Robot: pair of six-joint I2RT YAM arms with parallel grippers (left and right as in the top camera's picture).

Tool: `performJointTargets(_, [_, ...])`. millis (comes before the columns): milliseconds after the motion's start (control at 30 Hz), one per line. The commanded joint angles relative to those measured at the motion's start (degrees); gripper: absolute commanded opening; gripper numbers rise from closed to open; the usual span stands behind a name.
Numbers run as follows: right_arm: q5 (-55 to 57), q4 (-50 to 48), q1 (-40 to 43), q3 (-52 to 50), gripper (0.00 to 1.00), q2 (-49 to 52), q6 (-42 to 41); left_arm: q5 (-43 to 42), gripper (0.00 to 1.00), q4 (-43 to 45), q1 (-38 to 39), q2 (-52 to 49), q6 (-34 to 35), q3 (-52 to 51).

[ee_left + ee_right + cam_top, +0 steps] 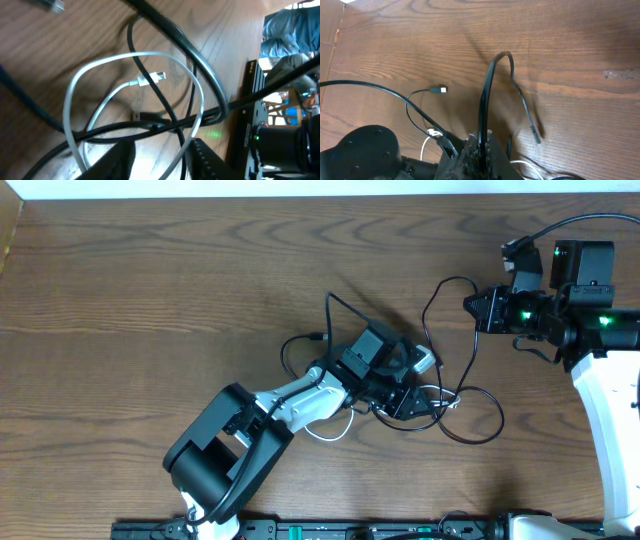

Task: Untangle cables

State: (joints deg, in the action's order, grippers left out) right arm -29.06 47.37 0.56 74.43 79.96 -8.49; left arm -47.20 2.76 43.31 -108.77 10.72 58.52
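The thin black cable [441, 283] and white cable [331, 434] lie tangled at the table's middle. My left gripper [403, 394] is down in the tangle. In the left wrist view its fingers stand apart, open [160, 152], with a white cable loop [70, 95] and a black strand [172, 120] crossing the gap unpinched. The white plug [158, 76] lies just beyond. My right gripper [469, 307] is shut on the black cable [487, 85], which arches up from the closed fingertips [481, 146] and drops to a loose plug end [535, 134]. Another black plug [440, 90] lies on the wood.
The left arm's white and black links [290, 405] lie across the table's front centre. The right arm's body [600, 380] stands at the right edge. A black rail [350, 530] runs along the front. Bare wood [150, 290] spreads to the left and back.
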Motion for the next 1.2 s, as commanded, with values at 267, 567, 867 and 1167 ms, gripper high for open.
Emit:
performJointTargets(267, [4.02, 1.25, -0.22, 0.87, 0.01, -1.11, 0.74, 0.35, 0.08, -3.65, -1.55, -0.35, -5.11, 0.50])
performJointTargets(567, [18.12, 6.21, -0.22, 0.87, 0.01, -1.11, 0.17, -0.13, 0.07, -7.98, -13.55, 7.74, -5.03, 0.50])
performJointTargets(867, [21.38, 9.31, -0.24, 0.87, 0.99, -1.11, -1.25, -0.07, 0.07, -8.72, -19.12, 27.61, -2.93, 0.50])
performJointTargets(1167, [-7.82, 10.62, -1.01, 0.61, 0.99, -1.09, 12.79, 0.00, 0.08, -7.43, -19.21, 39.93, -1.22, 0.50])
